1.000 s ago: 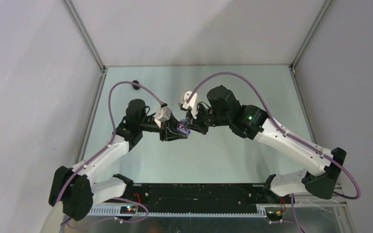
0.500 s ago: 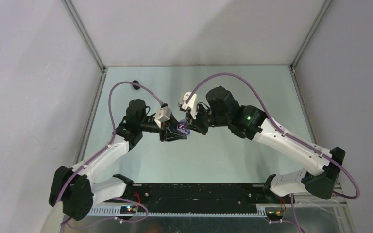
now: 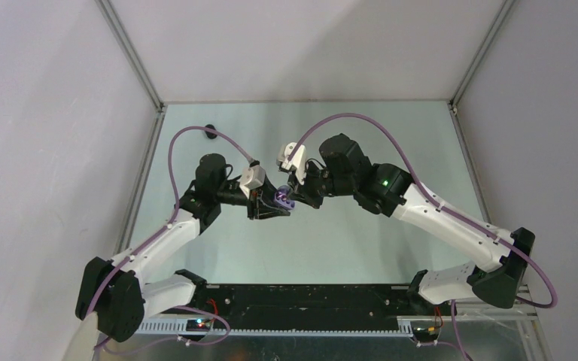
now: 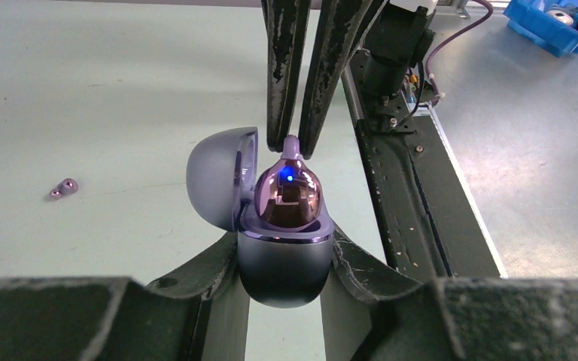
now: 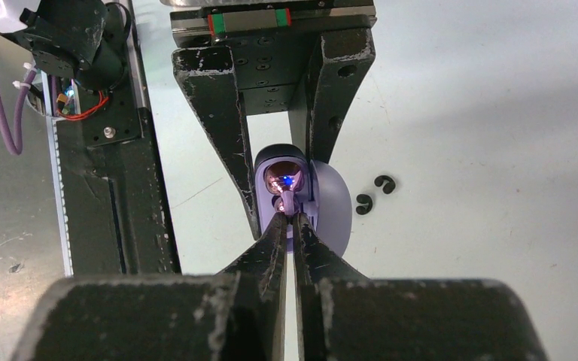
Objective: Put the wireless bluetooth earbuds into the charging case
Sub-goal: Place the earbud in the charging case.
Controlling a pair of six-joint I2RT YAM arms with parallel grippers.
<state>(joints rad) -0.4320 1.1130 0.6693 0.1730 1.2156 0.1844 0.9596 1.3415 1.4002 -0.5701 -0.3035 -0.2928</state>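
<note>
Pale green worktop filled the floor of a plain enclosure with grey-white walls and metal corner posts, and both arms reached inward to meet over its middle. The left fingers were clamped on the lower body of the charging case, one on each side, holding it upright and off the surface. Its rounded lid stood swung open to one side, and the glossy purple inside showed a small blue light. The right fingers came in from the opposite side, drawn almost together, with a pale purple earbud pinched between their tips. That earbud sat right at the open mouth of the case, touching the shiny interior; whether it was fully seated could not be told. In the left wrist view, the other purple earbud lay on the worktop, well apart from the case. In the right wrist view, two small black C-shaped pieces lay near each other on the worktop just beyond the lid, clear of both sets of fingers.
</note>
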